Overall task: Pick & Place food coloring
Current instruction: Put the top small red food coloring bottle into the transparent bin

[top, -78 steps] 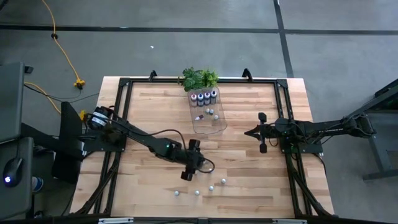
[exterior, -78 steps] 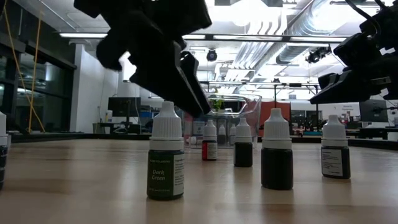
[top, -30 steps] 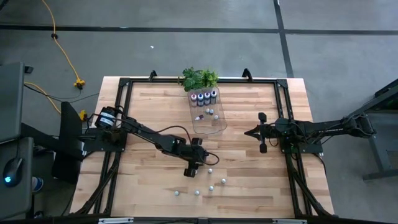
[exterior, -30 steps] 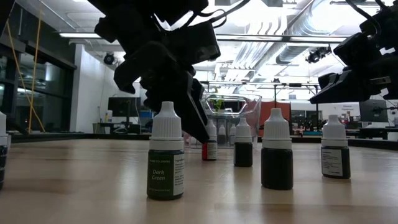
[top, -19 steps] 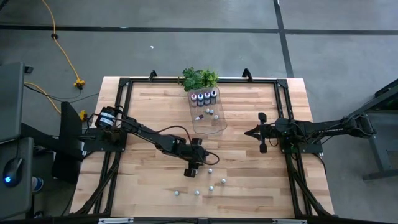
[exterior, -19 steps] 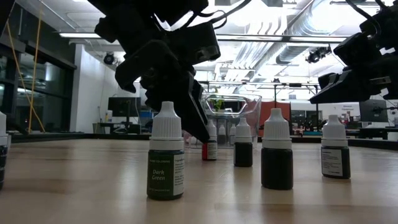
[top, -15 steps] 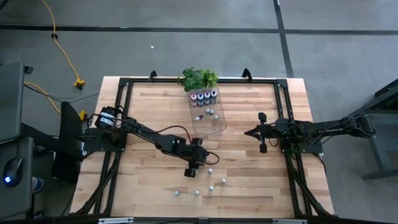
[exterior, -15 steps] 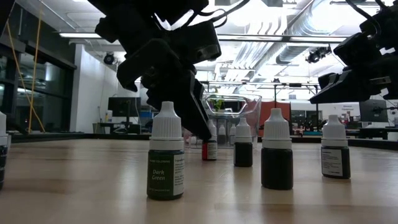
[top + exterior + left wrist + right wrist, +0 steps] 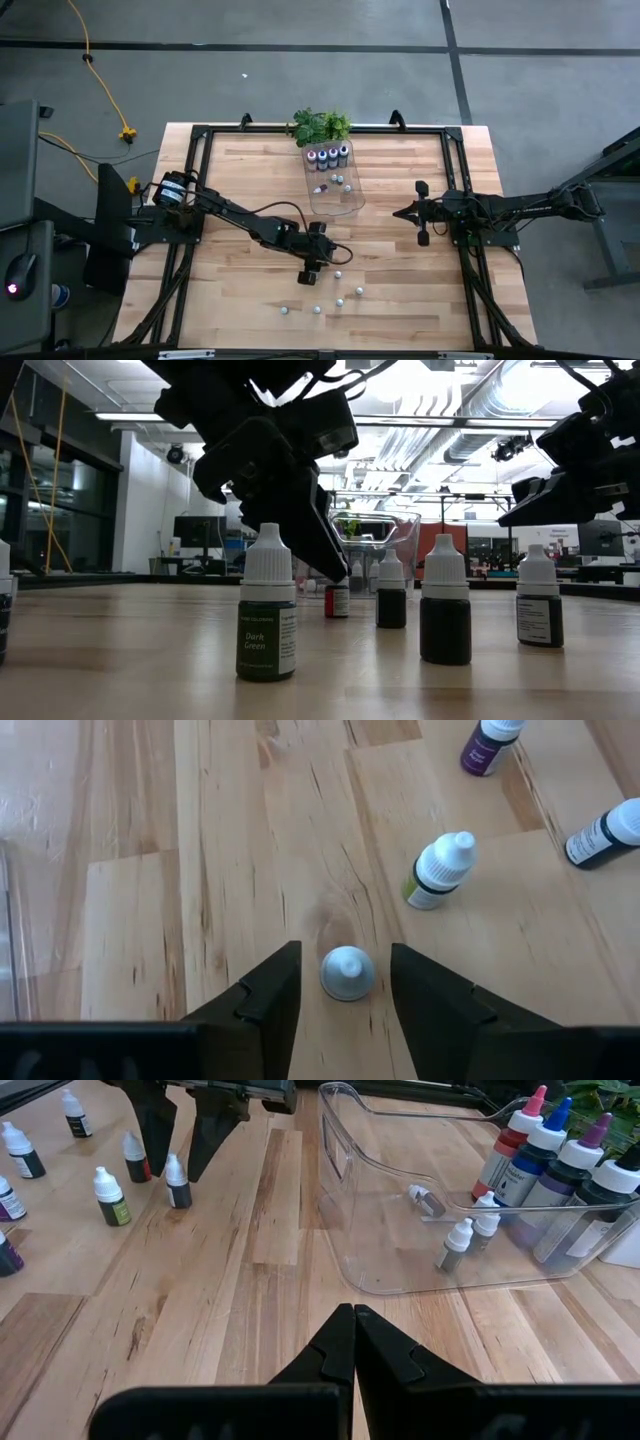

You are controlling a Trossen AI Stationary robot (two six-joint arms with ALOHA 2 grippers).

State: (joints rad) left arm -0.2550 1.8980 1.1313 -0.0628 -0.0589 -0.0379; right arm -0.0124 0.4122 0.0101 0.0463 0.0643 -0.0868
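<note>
Left wrist view shows my left gripper (image 9: 345, 982) spread around a small white-capped bottle (image 9: 346, 973) standing on the surface (image 9: 130, 920), fingers either side, not yet touching. My right gripper (image 9: 353, 1342) waits pressed together near the clear tray (image 9: 400, 1270).

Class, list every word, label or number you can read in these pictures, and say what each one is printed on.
"Dark Green": label of the nearest small bottle, low view.
Smaller print beside it: too small to read.
Labels on the other bottles: unreadable.
</note>
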